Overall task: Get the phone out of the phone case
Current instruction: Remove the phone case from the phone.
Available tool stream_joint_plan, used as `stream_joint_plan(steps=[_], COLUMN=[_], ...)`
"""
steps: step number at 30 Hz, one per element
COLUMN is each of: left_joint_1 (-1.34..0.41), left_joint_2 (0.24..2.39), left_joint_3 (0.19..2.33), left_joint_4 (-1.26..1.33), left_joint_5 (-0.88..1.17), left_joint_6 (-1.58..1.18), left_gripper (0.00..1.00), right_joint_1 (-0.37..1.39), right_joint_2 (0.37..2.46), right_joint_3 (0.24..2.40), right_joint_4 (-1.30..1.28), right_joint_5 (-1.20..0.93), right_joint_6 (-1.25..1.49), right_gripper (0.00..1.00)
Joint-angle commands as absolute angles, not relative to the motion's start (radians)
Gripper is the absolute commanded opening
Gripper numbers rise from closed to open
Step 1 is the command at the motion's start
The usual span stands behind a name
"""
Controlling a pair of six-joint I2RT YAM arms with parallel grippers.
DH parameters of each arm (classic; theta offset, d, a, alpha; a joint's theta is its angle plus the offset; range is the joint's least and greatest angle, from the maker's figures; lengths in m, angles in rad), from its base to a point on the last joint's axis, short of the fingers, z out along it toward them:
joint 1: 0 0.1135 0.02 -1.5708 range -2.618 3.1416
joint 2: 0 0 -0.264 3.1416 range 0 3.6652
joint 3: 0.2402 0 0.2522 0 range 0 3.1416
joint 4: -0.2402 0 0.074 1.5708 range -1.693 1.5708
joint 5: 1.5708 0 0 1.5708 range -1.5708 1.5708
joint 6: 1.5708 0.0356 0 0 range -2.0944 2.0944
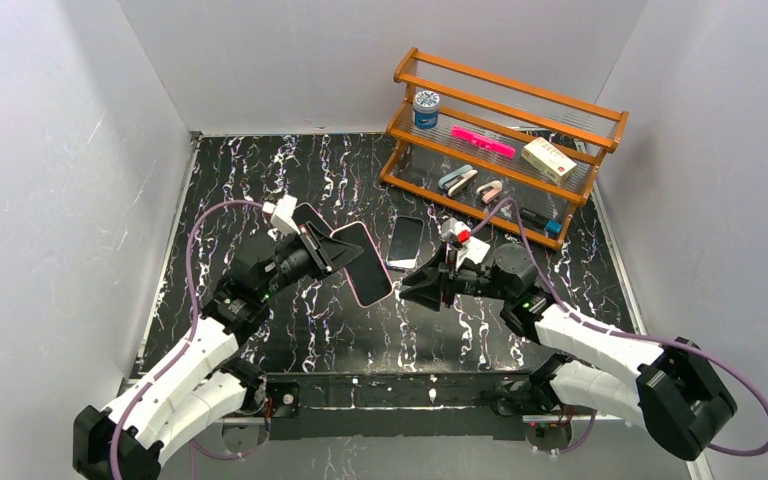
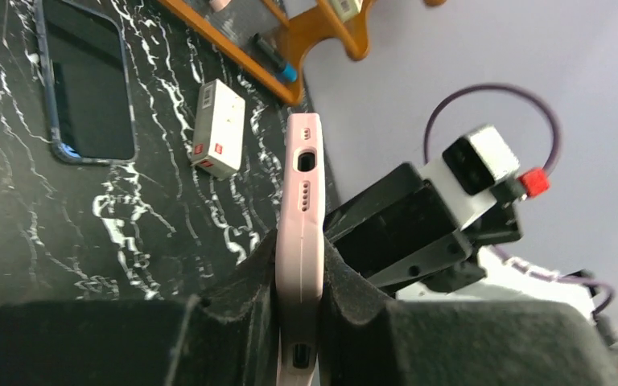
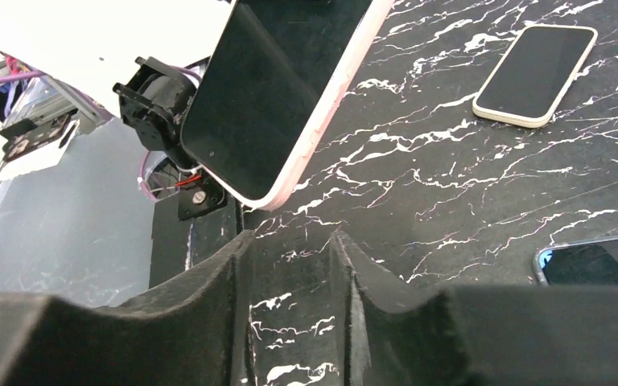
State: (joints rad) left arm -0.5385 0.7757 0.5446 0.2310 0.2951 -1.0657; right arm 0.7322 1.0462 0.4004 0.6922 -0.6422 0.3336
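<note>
A phone with a dark screen [image 3: 265,96] sits in a pink case [image 1: 370,272]. My left gripper [image 1: 345,255] is shut on the case and holds it tilted above the middle of the table. In the left wrist view the case's edge [image 2: 302,193] stands between my fingers [image 2: 241,297], its port holes facing the camera. My right gripper [image 1: 417,288] is open and empty, just right of the held phone, pointing at it. In the right wrist view its fingers [image 3: 225,281] are apart, with the phone's lower corner a little ahead of them.
A phone in a grey-blue case [image 1: 405,242] lies on the table behind the grippers. Another phone in a cream case [image 3: 535,74] lies further left. A small white box [image 2: 219,129] lies near the wooden rack [image 1: 505,140], which holds small items at the back right.
</note>
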Motion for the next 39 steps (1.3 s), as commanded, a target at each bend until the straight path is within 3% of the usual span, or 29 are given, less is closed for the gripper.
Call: stream_joint_plan(steps=[1,8,18,26,34,39], left_joint_1=[-0.535,-0.535,-0.535,-0.535,-0.535,-0.535], left_joint_2=[0.787,0.811,0.831,0.849,0.848,0.844], left_joint_3=[0.681,0.718,0.717,0.717,0.709,0.699], left_joint_4=[0.065,0.099,0.206,0.252,0.279,0.268], left_joint_5=[0.416,0.572,0.662,0.677,0.689,0.683], left_joint_6=[-0.768,-0.726,-0.773,-0.795,-0.805,-0.827], left_gripper=[0.0,0.0,0.0,0.0,0.0,0.0], right_joint_1=[0.699,0.698,0.715,0.749,0.762,0.764], right_joint_2=[0.998,1.021,1.167,1.227,1.264,1.278], right_joint_3=[0.408,0.481,0.599,0.635,0.679,0.691], right_joint_4=[0.64,0.585,0.637,0.635,0.589,0.566], right_joint_5=[-0.802,-0.922,-1.016,-1.06,-1.072,-1.104], right_joint_6=[0.378,0.376,0.413,0.407,0.362,0.325], right_gripper=[0.52,0.64,0.64,0.58,0.45,0.18])
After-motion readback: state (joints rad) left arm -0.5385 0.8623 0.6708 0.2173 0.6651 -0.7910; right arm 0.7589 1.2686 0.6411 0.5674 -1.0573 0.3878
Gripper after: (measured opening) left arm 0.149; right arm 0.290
